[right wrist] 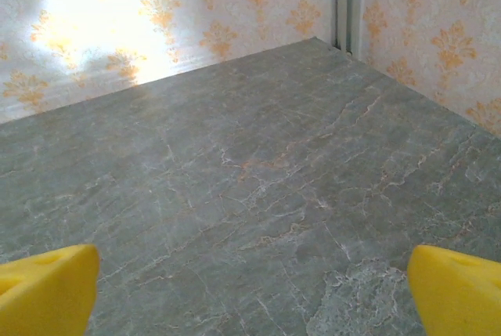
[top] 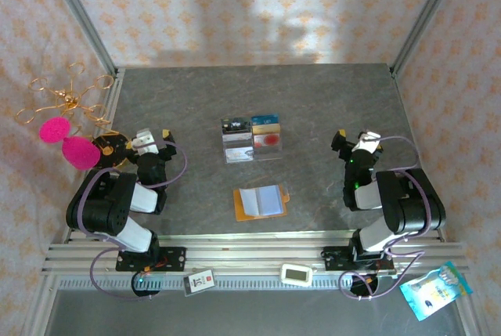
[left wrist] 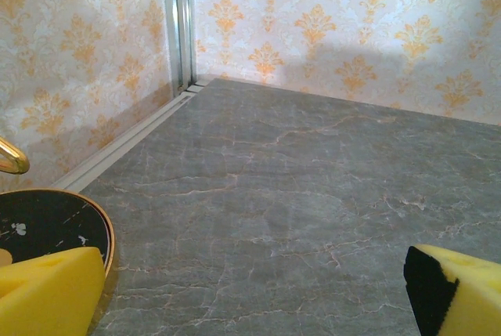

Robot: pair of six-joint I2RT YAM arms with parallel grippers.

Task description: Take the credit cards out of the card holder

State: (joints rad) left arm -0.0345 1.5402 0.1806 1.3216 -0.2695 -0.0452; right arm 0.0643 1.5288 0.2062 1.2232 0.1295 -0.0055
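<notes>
One flat, perhaps leathery card holder (top: 261,202)

The grey, marble-veined table top (top: 313,109) is seen softly and evenly lit, a washed-out patch of glare is thrown on the cream, gold-patterned wallpaper (right wrist: 86,7) at eleven o'clock in the right wrist view, and faint grey shadows are cast on it at twelve o'clock in the top view.
</notes>
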